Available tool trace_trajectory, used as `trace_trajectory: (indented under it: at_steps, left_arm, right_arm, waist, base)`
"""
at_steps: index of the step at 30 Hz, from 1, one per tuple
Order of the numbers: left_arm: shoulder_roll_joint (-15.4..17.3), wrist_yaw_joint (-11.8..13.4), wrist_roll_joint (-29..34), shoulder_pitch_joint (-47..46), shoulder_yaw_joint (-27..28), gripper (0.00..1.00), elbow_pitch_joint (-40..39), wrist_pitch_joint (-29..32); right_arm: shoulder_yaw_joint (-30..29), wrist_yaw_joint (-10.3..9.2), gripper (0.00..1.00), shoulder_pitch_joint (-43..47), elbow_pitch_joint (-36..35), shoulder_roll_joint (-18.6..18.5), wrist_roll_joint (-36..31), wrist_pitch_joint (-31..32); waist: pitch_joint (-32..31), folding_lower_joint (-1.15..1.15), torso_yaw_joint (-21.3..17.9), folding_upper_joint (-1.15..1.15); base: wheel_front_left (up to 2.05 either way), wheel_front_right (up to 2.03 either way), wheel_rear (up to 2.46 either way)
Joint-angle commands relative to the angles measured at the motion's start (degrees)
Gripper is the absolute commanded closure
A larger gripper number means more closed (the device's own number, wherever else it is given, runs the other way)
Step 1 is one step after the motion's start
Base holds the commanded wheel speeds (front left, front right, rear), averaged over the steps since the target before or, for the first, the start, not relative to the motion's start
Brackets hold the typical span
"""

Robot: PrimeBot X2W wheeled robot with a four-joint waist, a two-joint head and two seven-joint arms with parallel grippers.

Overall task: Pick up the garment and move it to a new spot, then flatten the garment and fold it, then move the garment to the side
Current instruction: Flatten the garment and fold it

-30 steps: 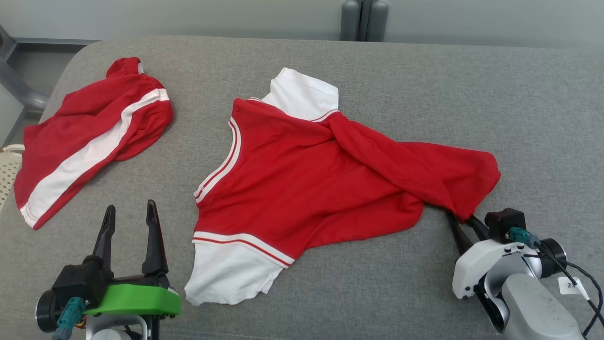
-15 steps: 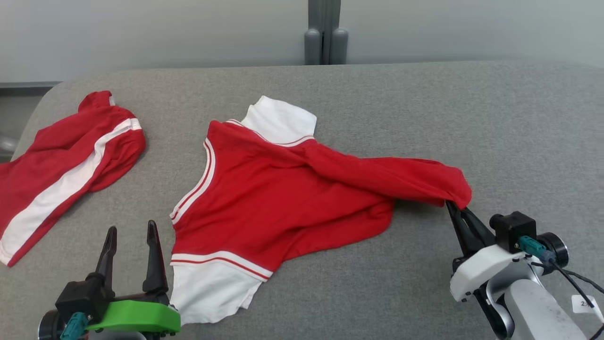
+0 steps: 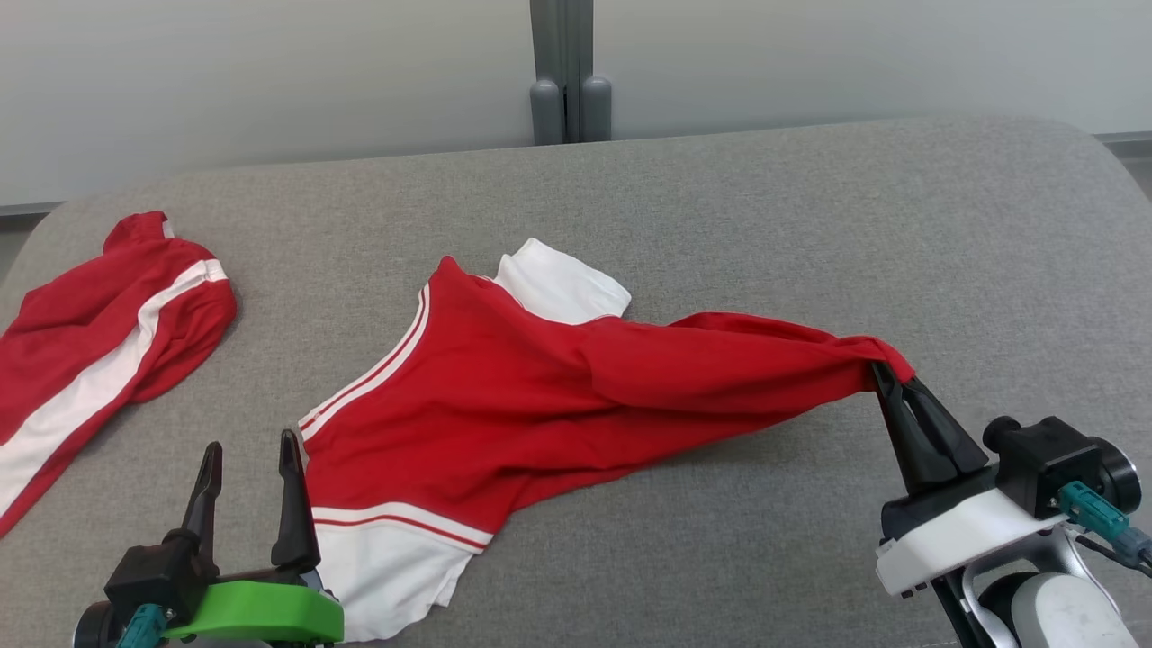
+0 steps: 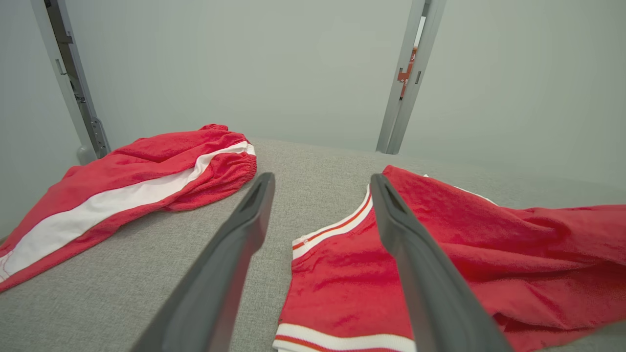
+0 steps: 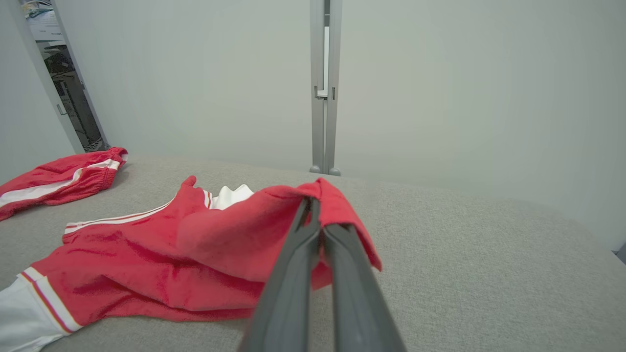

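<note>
The garment (image 3: 504, 405) is a red shirt with white sleeves and white trim, lying rumpled across the middle of the grey table (image 3: 765, 225). My right gripper (image 3: 886, 373) is shut on its right hem corner and holds that corner lifted, so the cloth stretches out to the right. In the right wrist view the red cloth (image 5: 234, 239) drapes over my closed right gripper (image 5: 313, 208). My left gripper (image 3: 250, 450) stands open at the lower left, just left of the shirt's near white sleeve (image 3: 387, 567), touching nothing. Between its fingers in the left wrist view my left gripper (image 4: 323, 181) frames bare table, the shirt (image 4: 464, 254) to its right.
A second red garment with a white stripe (image 3: 90, 351) lies at the table's far left, also seen as a red and white piece (image 4: 122, 186) in the left wrist view. A grey post (image 3: 569, 72) stands behind the table against a pale wall. Bare grey surface spreads to the right.
My right gripper has closed on the shirt's hem corner and pulled it up and to the right, stretching the cloth. The head camera has swung right. The left gripper stays open.
</note>
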Motion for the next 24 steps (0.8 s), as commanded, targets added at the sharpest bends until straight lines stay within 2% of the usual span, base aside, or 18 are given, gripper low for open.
trace_trajectory:
  at_steps: [1, 15, 18, 24]
  left_arm:
    - [0.1, 0.1, 0.0, -0.2, 0.3, 0.0, -0.1, 0.0]
    - [0.1, 0.8, -0.9, -1.4, -0.1, 0.0, -0.3, 0.0]
    - [0.1, 0.9, -1.0, -1.6, -0.3, 0.0, -0.5, 0.0]
    - [0.1, 0.9, -1.4, -2.9, -1.0, 0.0, -0.3, 0.0]
  right_arm:
    - [-0.3, -0.06, 1.0, 0.7, -2.6, 0.2, -0.7, 1.0]
    - [-2.5, -0.06, 1.0, -1.9, -20.3, 1.5, -2.3, 9.0]
    - [-3.0, -0.06, 1.0, -2.6, -21.1, 1.6, -2.5, 9.9]
    - [-3.7, -0.06, 1.0, -5.5, -18.0, 1.1, -3.0, 9.6]
  waist:
    - [0.4, 0.0, -0.1, 0.0]
    - [2.1, 0.0, 1.1, 0.0]
    - [2.9, 0.0, 1.6, 0.0]
    - [4.7, 0.0, 2.9, 0.0]
  base:
    - [0.0, 0.0, 0.0]
    - [0.0, 0.0, 0.0]
    - [0.0, 0.0, 0.0]
    - [0.0, 0.0, 0.0]
